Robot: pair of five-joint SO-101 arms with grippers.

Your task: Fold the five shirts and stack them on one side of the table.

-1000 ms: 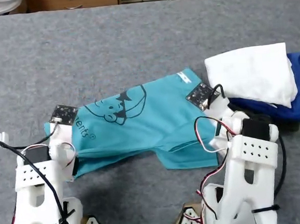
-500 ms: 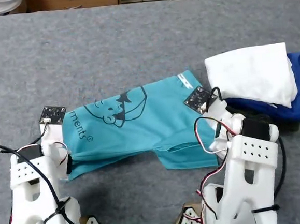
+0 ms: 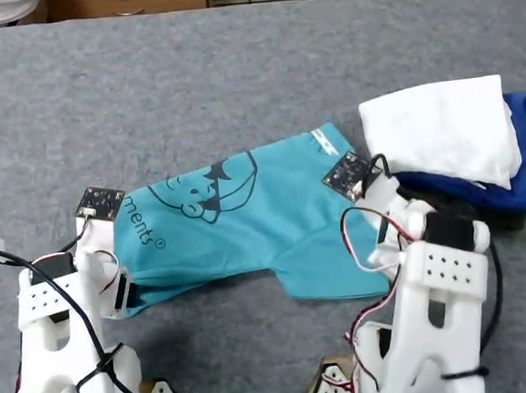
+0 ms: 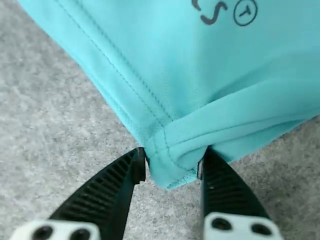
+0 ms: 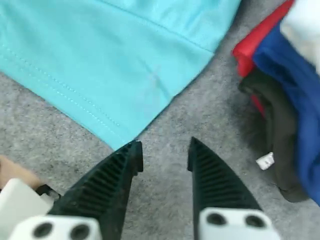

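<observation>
Left claw (image 4: 172,164) shifted, opening at teal shirt (image 4: 200,75) corner.

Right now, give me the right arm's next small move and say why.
Probably nudge the right pincer onto the hem corner of the teal shirt, then close: its jaws stand open over the grey table, just beside that corner.
</observation>
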